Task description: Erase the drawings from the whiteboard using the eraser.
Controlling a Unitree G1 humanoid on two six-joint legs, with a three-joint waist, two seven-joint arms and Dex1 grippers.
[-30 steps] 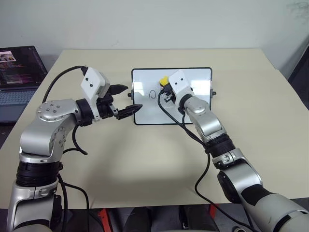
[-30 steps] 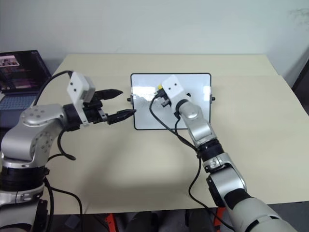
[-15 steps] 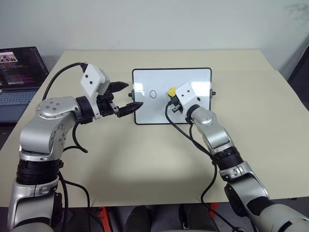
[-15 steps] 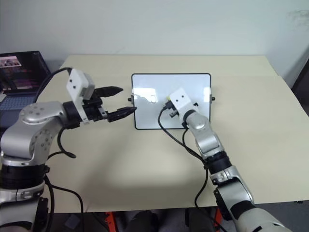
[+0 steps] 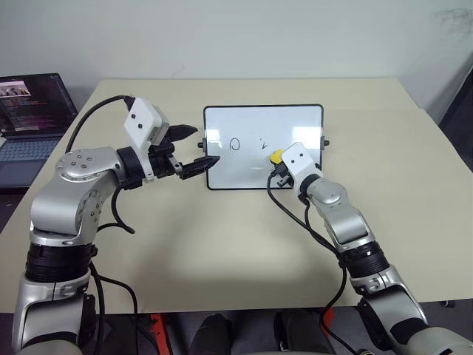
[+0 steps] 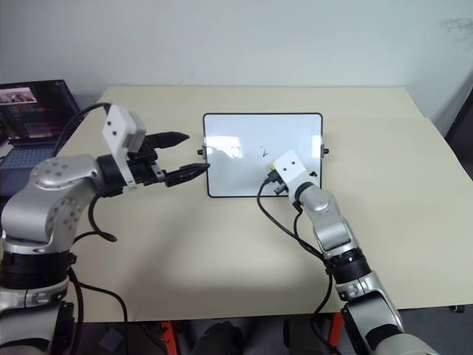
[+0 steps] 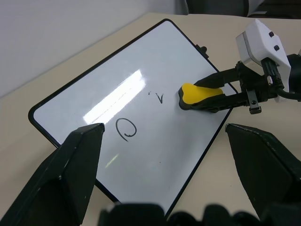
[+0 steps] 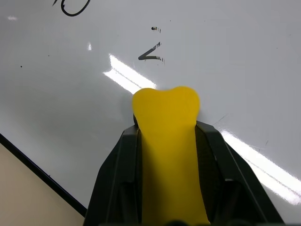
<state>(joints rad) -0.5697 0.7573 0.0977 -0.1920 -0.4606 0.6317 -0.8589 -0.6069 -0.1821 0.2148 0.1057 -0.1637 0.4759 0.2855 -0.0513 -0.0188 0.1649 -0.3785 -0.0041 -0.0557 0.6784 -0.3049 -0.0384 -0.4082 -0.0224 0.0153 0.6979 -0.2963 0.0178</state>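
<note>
The whiteboard (image 5: 295, 126) stands propped up at the table's centre. On it are a "0" drawing (image 5: 235, 143) and, to its right, a faint broken mark (image 5: 260, 145); both also appear in the left wrist view, the "0" (image 7: 124, 128) and the mark (image 7: 159, 97). My right gripper (image 5: 281, 164) is shut on the yellow eraser (image 5: 276, 157), whose tip rests on the board just below the faint mark (image 8: 151, 54). My left gripper (image 5: 201, 148) hovers open at the board's left edge, holding nothing.
An open laptop (image 5: 33, 111) sits at the table's far left. Beige tabletop (image 5: 222, 237) spreads wide in front of the board and to its right. Small black knobs stick out from the board's sides (image 5: 327, 143).
My right gripper has drawn the eraser down and to the right across the board, toward its lower edge, uncovering the faint broken mark. The left arm has stayed put.
</note>
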